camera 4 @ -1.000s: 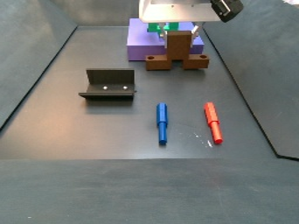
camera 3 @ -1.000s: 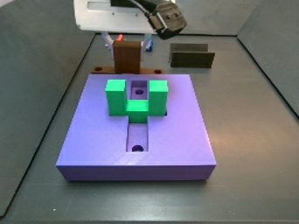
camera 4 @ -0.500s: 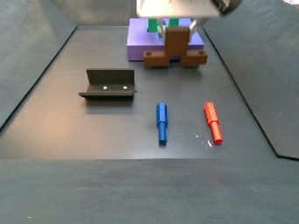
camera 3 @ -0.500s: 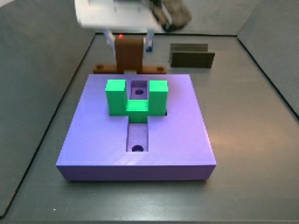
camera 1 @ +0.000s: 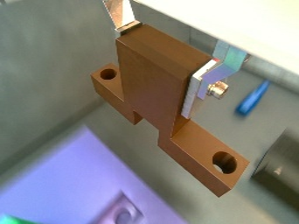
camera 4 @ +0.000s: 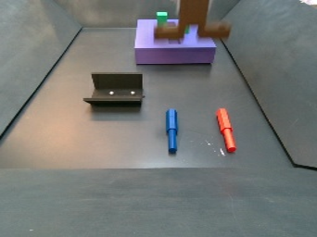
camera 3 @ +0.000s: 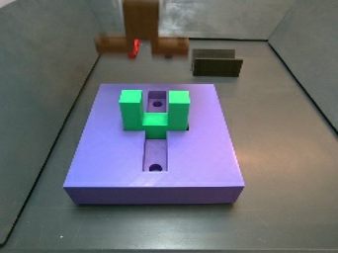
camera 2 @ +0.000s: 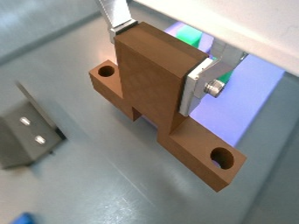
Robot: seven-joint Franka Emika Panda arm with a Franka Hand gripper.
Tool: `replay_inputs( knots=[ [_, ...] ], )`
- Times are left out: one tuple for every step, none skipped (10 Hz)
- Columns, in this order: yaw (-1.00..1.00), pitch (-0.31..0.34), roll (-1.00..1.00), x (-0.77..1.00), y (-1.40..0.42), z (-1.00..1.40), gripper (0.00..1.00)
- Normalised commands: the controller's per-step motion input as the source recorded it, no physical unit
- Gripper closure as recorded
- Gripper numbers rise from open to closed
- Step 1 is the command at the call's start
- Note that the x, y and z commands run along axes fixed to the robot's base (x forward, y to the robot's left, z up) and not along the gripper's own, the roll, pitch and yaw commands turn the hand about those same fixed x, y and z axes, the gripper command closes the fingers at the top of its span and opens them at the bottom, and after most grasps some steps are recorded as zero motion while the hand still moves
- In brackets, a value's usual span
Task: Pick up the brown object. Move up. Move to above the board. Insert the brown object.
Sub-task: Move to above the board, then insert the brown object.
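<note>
My gripper (camera 1: 163,57) is shut on the upright middle part of the brown object (camera 1: 158,79), one silver finger on each side; both wrist views show this grip (camera 2: 160,57). The brown object (camera 3: 138,30) hangs high above the floor behind the board's far edge, its base bar with a hole near each end at the bottom. In a side view the brown object (camera 4: 192,23) reaches the frame's top, where the gripper is cut off. The purple board (camera 3: 199,148) lies flat with its groove and green U-shaped block (camera 3: 154,111).
The dark fixture (camera 4: 115,90) stands on the floor, also seen behind the board (camera 3: 218,64). A blue peg (camera 4: 172,130) and a red peg (camera 4: 227,130) lie side by side on the floor. Grey walls enclose the workspace.
The gripper has risen straight up with the brown object, which left the floor behind the board and now hangs near the frame tops. Nothing else moved.
</note>
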Motion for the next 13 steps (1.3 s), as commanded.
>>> replay_inputs(
  knots=[
    [0.0,0.024,-0.03,0.01,-0.01,1.4,1.0],
    [-0.01,0.073,-0.04,0.05,-0.01,1.4,1.0],
    [-0.01,0.094,-0.04,0.01,0.0,0.71,1.0],
    [-0.01,0.058,-0.04,0.02,0.0,0.3,1.0],
    [-0.09,0.123,0.02,0.5,-1.4,0.43,1.0],
    [-0.08,0.136,0.03,0.49,-1.4,0.41,1.0],
    [-0.03,0.215,0.1,0.59,-1.4,0.38,1.0],
    [-0.01,0.22,0.07,0.67,-1.4,0.4,1.0],
    [0.0,0.202,0.08,0.31,-0.61,0.19,1.0],
    [0.0,0.0,-0.02,0.0,0.13,0.0,1.0],
    [0.0,0.0,-0.02,0.0,0.0,0.0,1.0],
    [0.0,-0.087,-0.02,-0.05,0.0,-0.03,1.0],
    [-0.03,0.0,-0.14,0.05,0.01,-0.1,1.0]
  ],
)
